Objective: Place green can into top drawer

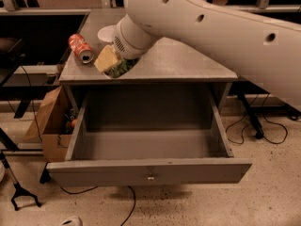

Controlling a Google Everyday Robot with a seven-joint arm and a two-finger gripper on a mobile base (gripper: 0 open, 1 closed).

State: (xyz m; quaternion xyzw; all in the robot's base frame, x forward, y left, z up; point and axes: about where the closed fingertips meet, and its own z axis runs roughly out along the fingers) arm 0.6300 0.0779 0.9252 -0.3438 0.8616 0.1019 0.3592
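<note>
**Small shiny mottled green can (121, 68) clasped in the white arm's gripper (114, 66)**

The gripper holds the green can at the front edge of the flat grey table (188, 62). At its 6 o'clock the wide grey top drawer (150, 171) stands pulled out. A red-orange can (80, 48) lies at 10 o'clock, and a white bowl (106, 33) sits at 12.
</note>
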